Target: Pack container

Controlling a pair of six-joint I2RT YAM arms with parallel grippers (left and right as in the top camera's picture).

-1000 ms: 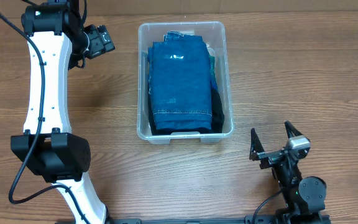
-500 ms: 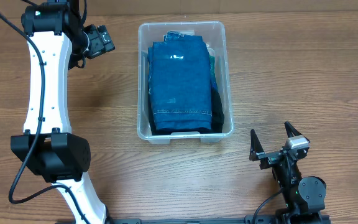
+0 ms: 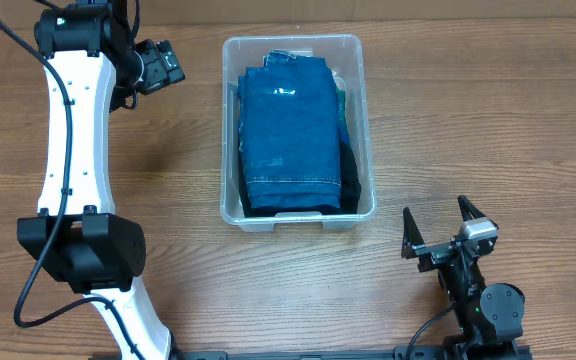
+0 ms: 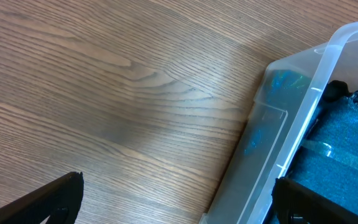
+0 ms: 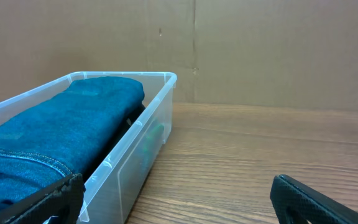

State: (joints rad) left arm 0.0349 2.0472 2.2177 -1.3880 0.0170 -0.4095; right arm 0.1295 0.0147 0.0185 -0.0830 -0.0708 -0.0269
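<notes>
The clear plastic container (image 3: 360,120) stands mid-table, holding folded blue jeans (image 3: 288,125) on top of dark and green clothing. Its label is hidden. It also shows in the left wrist view (image 4: 291,118) and the right wrist view (image 5: 148,134). My left gripper (image 3: 160,65) hovers to the left of the container's far corner, open and empty; its fingers straddle the bin wall in the left wrist view (image 4: 176,202). My right gripper (image 3: 438,235) hovers near the front edge, right of the container, open and empty (image 5: 176,199).
The table is bare wood (image 3: 468,110). A cardboard wall (image 5: 260,50) stands behind the table in the right wrist view. The white left arm (image 3: 73,130) stretches along the table's left side.
</notes>
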